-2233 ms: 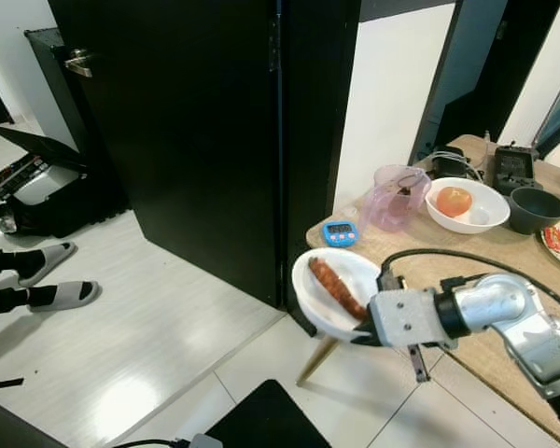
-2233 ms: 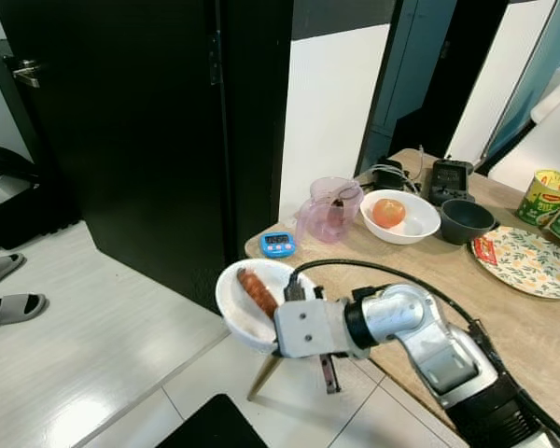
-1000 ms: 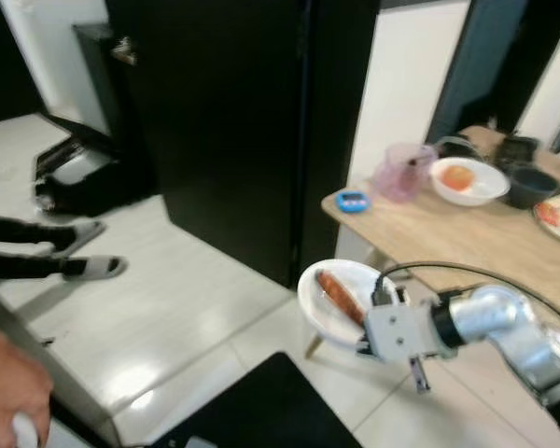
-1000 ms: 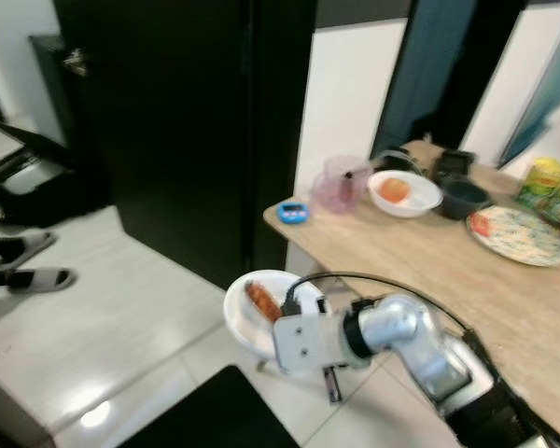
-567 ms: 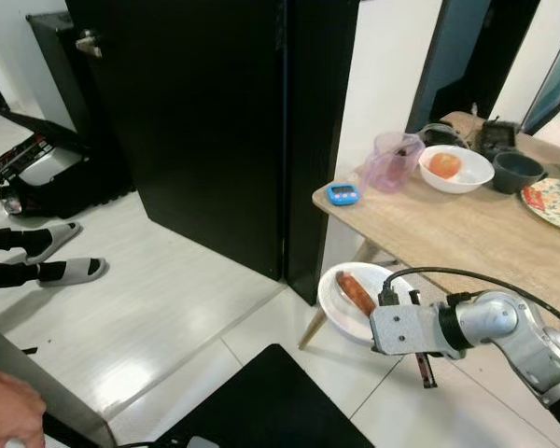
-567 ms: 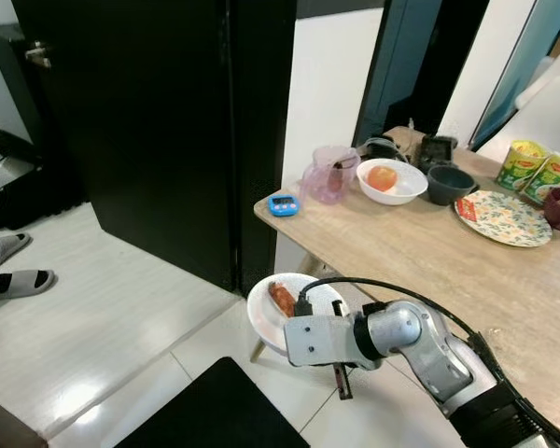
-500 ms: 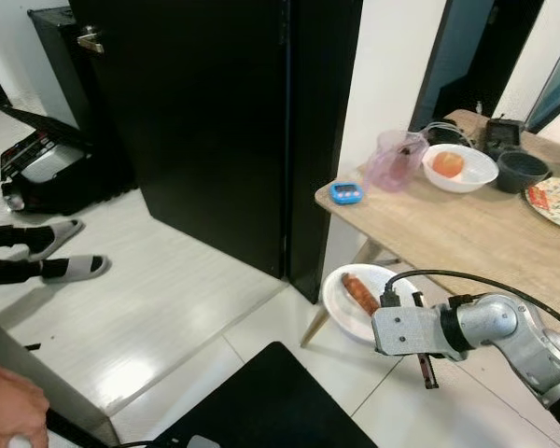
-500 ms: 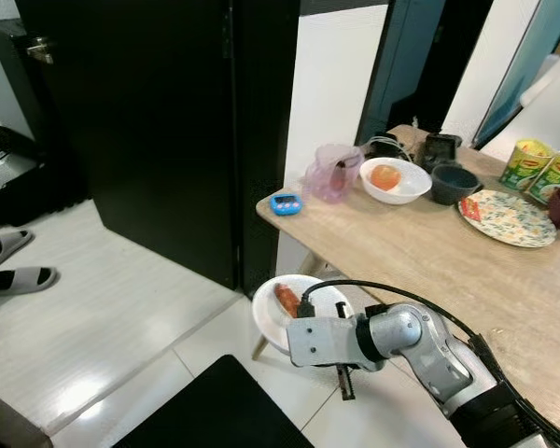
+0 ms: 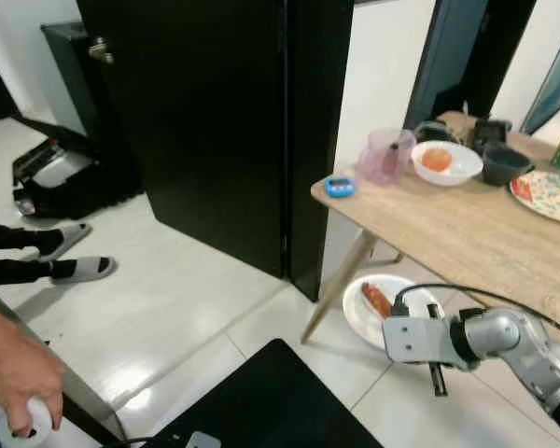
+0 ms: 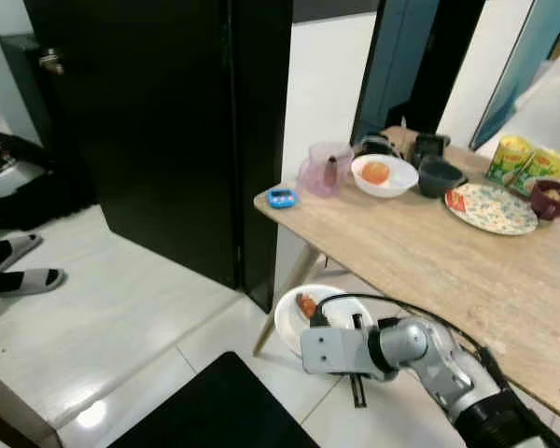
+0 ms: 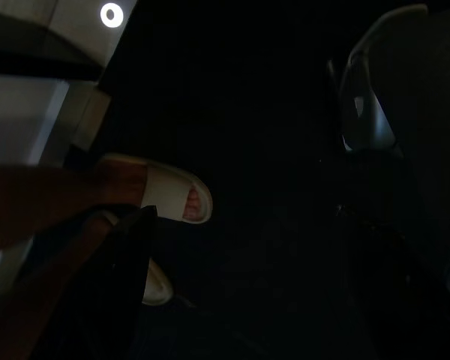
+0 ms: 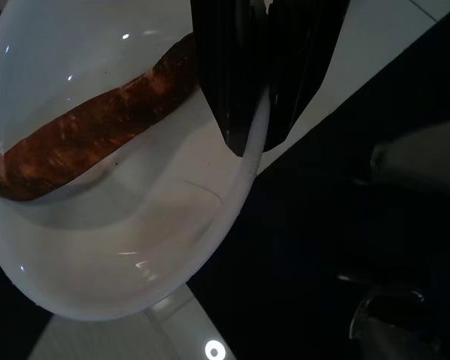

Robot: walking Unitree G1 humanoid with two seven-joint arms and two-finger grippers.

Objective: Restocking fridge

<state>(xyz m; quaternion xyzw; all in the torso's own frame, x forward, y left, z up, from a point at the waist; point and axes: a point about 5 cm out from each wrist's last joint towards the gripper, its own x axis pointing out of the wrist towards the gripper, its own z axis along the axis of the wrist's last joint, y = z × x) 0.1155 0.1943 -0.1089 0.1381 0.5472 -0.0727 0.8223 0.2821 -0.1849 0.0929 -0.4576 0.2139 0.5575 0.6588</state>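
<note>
My right gripper (image 12: 253, 135) is shut on the rim of a white plate (image 9: 361, 315), one black finger over the rim and one under it. A browned sausage (image 9: 377, 301) lies on the plate. I hold the plate low, beside the front leg of the wooden table (image 9: 448, 238) and below its top. A tall black door (image 9: 196, 121) with a metal handle (image 9: 100, 51) stands open ahead on the left. The left wrist view is dark: a slipper (image 11: 176, 195) and a leg can be made out.
On the table stand a blue timer (image 9: 338, 187), a pink jug (image 9: 383, 157), a white bowl with an orange fruit (image 9: 445, 163), a dark bowl (image 9: 501, 165) and a patterned plate (image 9: 546, 196). A person's hand (image 9: 23, 373) is at lower left, slippered feet (image 9: 75, 269) further back. A black mat (image 9: 261, 401) lies below me.
The view has shifted. My right gripper has lowered the plate with the sausage from table height to beside the table leg. The person's hand has come further into view.
</note>
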